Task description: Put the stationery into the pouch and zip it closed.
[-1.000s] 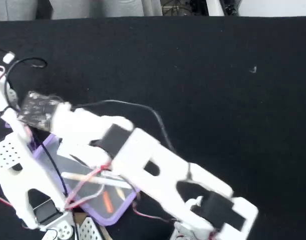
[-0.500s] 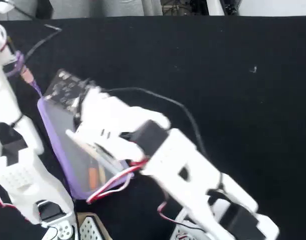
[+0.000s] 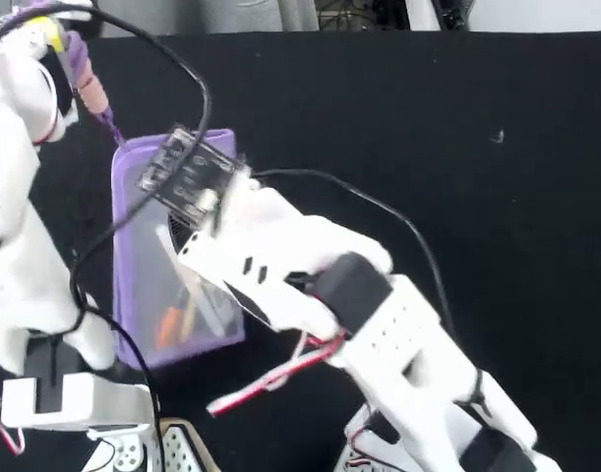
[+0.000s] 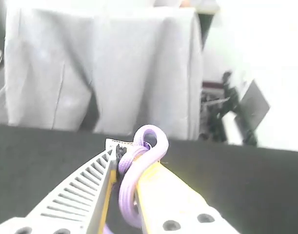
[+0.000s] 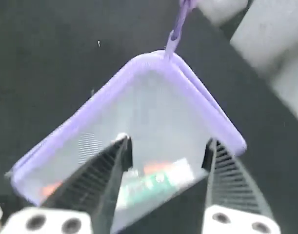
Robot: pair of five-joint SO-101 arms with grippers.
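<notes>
There is one purple pouch (image 3: 133,162), one pull cord (image 4: 128,185), one left gripper (image 4: 131,152), one right gripper (image 5: 167,144), and at least two stationery pieces (image 3: 170,323).

**Pouch hanging by its cord, stationery inside**

One translucent soft pouch with purple edging (image 3: 125,246) hangs by its cord above the black table (image 3: 428,147), its long side running front to back. Its purple zip-pull cord (image 3: 91,87) runs straight off the far corner. Contents sit toward the near end: orange pen-like piece (image 3: 170,324), white stick (image 3: 190,287), green-and-white piece (image 5: 158,181).
</notes>
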